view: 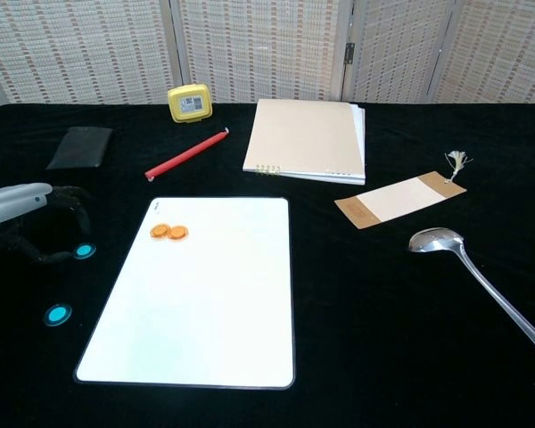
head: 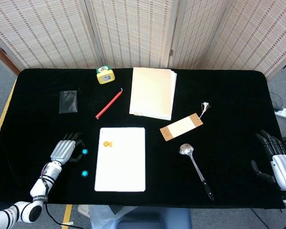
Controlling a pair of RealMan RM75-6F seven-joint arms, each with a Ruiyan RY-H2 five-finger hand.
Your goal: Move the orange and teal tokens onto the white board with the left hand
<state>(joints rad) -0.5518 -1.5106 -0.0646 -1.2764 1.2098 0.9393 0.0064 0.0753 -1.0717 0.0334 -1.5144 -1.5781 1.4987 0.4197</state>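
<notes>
The left hand [head: 64, 150] hovers palm-down with fingers curled loosely over one teal token [view: 85, 251], grasping nothing, the other teal token [view: 57, 314] nearby, both orange tokens [view: 168, 232] on the white board [view: 205, 303], while the right hand [head: 275, 160] hangs slack.

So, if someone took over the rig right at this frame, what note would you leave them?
Left hand open, holding nothing, over the cloth beside the nearer teal token.
Right hand open, idle at the table's right edge.
Done: both orange tokens lie on the white board, top left corner.
Left: two teal tokens, the second closer to the front, both on the cloth left of the board.
</notes>
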